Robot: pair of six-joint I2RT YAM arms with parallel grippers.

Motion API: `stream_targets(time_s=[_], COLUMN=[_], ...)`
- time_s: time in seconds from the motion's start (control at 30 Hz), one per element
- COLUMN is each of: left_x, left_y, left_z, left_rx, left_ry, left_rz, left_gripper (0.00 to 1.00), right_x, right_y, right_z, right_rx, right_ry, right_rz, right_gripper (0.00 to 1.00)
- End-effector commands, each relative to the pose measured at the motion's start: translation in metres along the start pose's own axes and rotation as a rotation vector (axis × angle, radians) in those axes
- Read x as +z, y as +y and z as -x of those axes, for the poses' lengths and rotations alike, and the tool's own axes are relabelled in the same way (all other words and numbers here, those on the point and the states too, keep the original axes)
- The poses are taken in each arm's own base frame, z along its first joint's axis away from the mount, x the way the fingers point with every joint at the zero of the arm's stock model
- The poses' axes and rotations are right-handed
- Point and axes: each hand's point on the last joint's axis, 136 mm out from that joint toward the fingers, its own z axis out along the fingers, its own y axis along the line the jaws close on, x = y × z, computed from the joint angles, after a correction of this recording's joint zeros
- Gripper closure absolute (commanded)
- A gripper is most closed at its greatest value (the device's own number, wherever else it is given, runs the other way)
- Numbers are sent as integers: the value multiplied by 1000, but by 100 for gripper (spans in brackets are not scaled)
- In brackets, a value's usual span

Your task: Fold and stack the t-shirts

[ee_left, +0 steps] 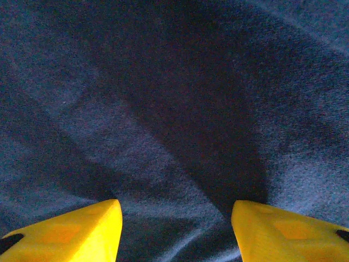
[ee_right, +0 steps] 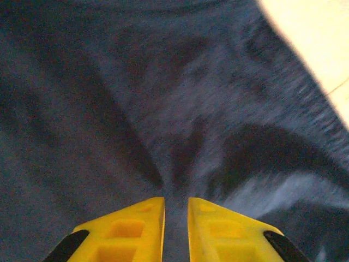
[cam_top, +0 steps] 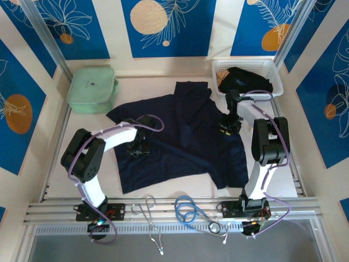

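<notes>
Left gripper (ee_left: 175, 203): 2 yellow fingers (ee_left: 71, 234) stand wide apart, tips down on navy cloth, with nothing clamped between them. Right gripper (ee_right: 176, 199): jaws almost together with a thin gap. A ridge of the same cloth runs into that gap and creases fan out from the tips, so it reads as a pinch on the shirt, though that view is blurred. All positions below are given off the white basket (cam_top: 272, 76). Table (cam_top: 163, 190): pale top, with the basket on its far right corner. Navy t-shirt (cam_top: 180, 142): 1 shirt spread open and rumpled, left of the basket and nearer the arm bases, with its far flap near the basket's left wall. In the top view the right gripper sits on the part of the shirt just in front of the basket. The left gripper is on the shirt's opposite side, well apart from the basket. Mint-green zip case (cam_top: 91, 90): well left of the basket, about level with it. Black t-shirt (cam_top: 242, 79): bunched inside the basket, with a pale blue mark facing up. Blue stethoscope (cam_top: 188, 210): coiled, left of the basket and much nearer the arm bases.
</notes>
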Motion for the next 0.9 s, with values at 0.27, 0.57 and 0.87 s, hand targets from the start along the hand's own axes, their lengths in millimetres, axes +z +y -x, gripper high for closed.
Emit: stream_targets(time_s=[0.27,0.57,0.87], left_x=[14,15,22], left_y=[32,42,41], left_z=[-55,-55,-2], left_rx=[-81,-77,-63], left_ry=[97,90,71], left_rz=[84,131,159], left_gripper=[41,38,38], right_x=[20,9,-2], right_y=[-48,-88,-89], right_z=[-14,-46,-68], right_rx=[252,373,420], right_ry=[84,80,68], right_rz=[29,70,123], right_gripper=[90,91,91])
